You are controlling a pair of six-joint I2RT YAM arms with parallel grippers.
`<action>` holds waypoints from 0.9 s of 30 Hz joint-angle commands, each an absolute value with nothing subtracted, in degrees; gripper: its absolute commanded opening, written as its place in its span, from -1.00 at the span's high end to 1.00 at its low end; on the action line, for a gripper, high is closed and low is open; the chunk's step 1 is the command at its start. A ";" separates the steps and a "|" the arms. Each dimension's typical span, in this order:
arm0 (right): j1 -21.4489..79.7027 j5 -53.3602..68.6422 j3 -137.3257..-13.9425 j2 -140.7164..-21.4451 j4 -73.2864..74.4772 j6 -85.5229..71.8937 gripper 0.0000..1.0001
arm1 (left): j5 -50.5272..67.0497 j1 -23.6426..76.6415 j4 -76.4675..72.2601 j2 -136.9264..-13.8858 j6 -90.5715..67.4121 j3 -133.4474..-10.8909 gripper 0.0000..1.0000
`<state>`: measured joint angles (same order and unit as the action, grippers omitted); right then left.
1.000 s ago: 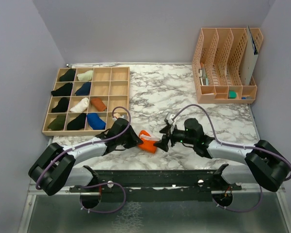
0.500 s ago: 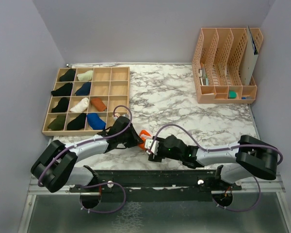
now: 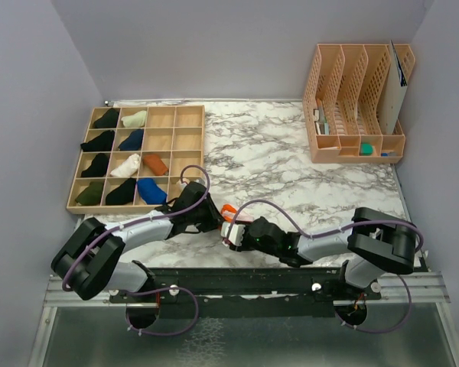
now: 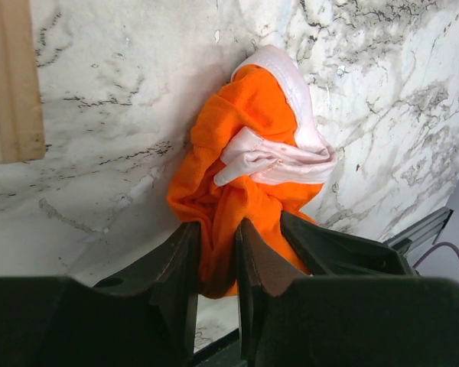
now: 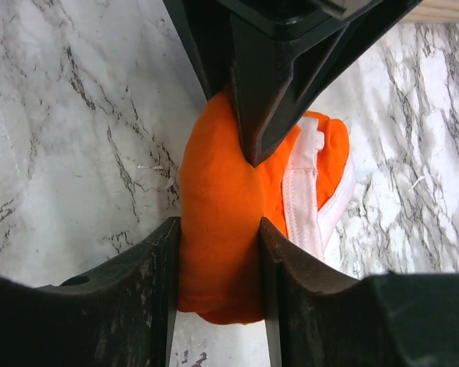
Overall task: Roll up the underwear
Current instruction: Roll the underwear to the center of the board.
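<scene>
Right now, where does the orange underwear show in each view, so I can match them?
Top external: orange underwear sits lower centre, mostly hidden.
Left wrist: it is at centre frame, with its near end pinched between the left fingers.
Right wrist: it is at centre frame, between the right fingers.
Shared landmark: the wooden tray is at the left edge of the left wrist view and the top right corner of the right wrist view.

The underwear [image 4: 252,145] lies on the bench [image 3: 275,145] near its front edge, between the left hand [image 4: 216,252] and the right hand [image 5: 214,229]. A divided tray [image 3: 187,140] sits behind to the left, and a file rack [image 3: 356,99] stands at the back right.
</scene>
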<state>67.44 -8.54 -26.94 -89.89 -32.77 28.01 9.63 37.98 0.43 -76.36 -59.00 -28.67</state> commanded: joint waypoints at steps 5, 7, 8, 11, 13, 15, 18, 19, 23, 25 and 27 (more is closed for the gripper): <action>67.73 -12.67 -26.10 -90.53 -34.22 24.21 0.55 | 9.82 38.07 3.94 -75.73 -58.22 -27.87 0.31; 67.75 -9.38 -26.87 -89.74 -31.78 22.16 0.71 | 8.89 37.92 5.15 -74.48 -58.43 -27.96 0.18; 67.72 -7.84 -27.63 -89.67 -30.49 20.55 0.76 | 8.47 37.89 5.40 -73.71 -58.49 -27.80 0.12; 67.66 -0.75 -29.56 -90.01 -27.62 15.57 0.83 | 7.15 37.79 6.34 -70.54 -58.72 -27.38 -0.14; 67.19 5.00 -30.35 -90.39 -27.24 11.32 0.83 | 6.20 37.73 7.76 -68.15 -58.54 -27.21 -0.25; 66.11 9.88 -30.25 -90.81 -28.60 6.88 0.82 | 5.01 37.64 9.79 -65.48 -58.38 -26.89 -0.38; 62.58 18.64 -28.03 -91.62 -34.64 -1.50 0.79 | 3.04 37.68 12.11 -60.53 -58.52 -25.12 -0.53; 60.91 22.09 -27.17 -92.25 -37.11 -4.36 0.79 | 2.32 37.70 12.17 -58.41 -58.80 -24.01 -0.57; 57.06 28.93 -25.52 -95.18 -41.67 -12.34 0.77 | 1.87 37.66 11.79 -49.64 -60.27 -18.69 -0.66; 55.55 30.90 -24.37 -96.54 -45.20 -15.72 0.76 | 1.64 37.64 12.38 -45.43 -60.78 -16.64 -0.70; 54.09 32.56 -23.55 -98.32 -48.22 -19.36 0.74 | 2.07 37.64 12.35 -41.88 -60.99 -14.98 -0.74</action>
